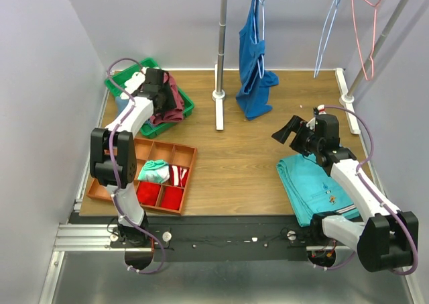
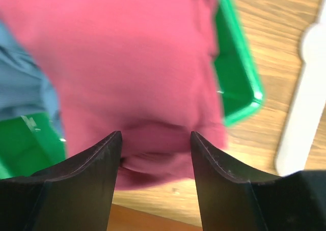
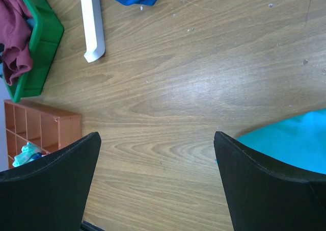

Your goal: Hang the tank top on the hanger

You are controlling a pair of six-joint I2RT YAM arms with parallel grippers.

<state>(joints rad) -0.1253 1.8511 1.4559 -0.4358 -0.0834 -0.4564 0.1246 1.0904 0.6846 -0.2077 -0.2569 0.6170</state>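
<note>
Limp and light, the maroon cloth tank top point(image 2: 132, 62) heaped in the green plastic tray point(image 2: 237, 78) should pinch best at a bunched fold; left fingers point(image 2: 94, 170) and right fingers point(image 3: 56, 175) stand apart.

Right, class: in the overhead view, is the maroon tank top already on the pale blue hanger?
No, the maroon tank top lies in the green bin, while the pale blue hanger hangs bare at the back right.

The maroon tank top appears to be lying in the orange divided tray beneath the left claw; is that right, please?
Not quite: the top external view shows the maroon tank top lying in the green bin, not the orange divided tray, which sits nearer the arms. It is indeed beneath the left claw.
</note>
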